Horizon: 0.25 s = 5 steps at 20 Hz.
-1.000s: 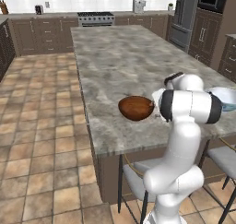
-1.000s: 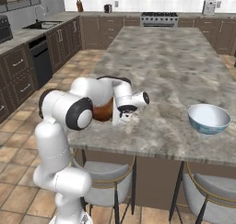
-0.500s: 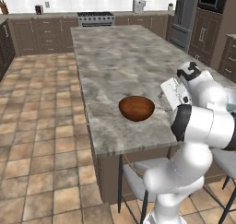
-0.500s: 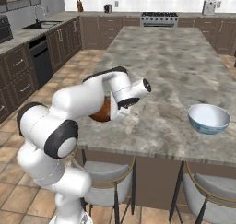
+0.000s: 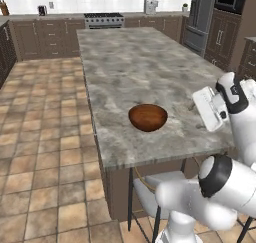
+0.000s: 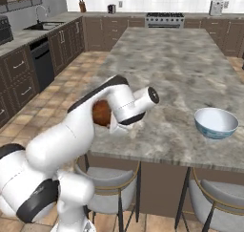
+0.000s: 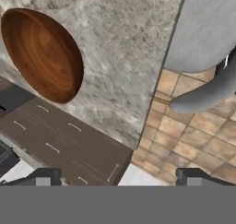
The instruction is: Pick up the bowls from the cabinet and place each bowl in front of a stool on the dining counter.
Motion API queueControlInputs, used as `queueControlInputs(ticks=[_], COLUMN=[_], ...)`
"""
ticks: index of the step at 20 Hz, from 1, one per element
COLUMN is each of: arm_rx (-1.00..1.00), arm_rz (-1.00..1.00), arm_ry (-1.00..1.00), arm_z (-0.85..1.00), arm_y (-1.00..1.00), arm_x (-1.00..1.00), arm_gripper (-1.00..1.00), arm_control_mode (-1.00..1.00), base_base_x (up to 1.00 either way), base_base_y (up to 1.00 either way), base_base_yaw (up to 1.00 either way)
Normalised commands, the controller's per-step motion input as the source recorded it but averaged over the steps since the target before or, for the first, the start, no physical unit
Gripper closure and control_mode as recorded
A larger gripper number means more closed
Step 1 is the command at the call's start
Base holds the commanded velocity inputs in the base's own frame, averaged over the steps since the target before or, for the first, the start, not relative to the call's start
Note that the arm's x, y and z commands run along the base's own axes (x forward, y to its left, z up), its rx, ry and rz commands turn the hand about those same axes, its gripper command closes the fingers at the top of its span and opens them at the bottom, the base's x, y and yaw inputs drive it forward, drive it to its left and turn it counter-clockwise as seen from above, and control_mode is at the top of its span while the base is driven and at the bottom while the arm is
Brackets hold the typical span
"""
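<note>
a: item one, wooden bowl (image 5: pixel 148 117)?

b: upright on the dining counter (image 5: pixel 130 62), near the front edge, above a stool (image 6: pixel 107 181). nothing touching it, so i judge it placed.

a: item two, patterned bowl (image 6: pixel 216 123)?

b: same counter, well apart to the right, near the edge above the other stool (image 6: pixel 220 202).

a: item three, gripper (image 7: pixel 117 177)?

b: jaws spread wide, empty. in the hand view the wooden bowl lies off to one side, well apart from my fingertips (image 7: pixel 44 177).

a: handling note?

b: i'd judge both bowls set down. to finish well, i'd lift the hand straight up, then swing the forearm away from the wooden bowl's rim and avoid nudging either bowl.
</note>
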Motion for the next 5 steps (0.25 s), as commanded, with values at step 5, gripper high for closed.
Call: queueControlInputs(ticks=[5], arm_rx=[0.00], arm_rz=[-0.07], arm_ry=[0.10], arm_z=[0.71], arm_y=[-0.25], arm_x=[-1.00], arm_gripper=[-1.00], arm_control_mode=[-1.00], base_base_x=[0.00], base_base_y=[0.00], base_base_yaw=[0.00])
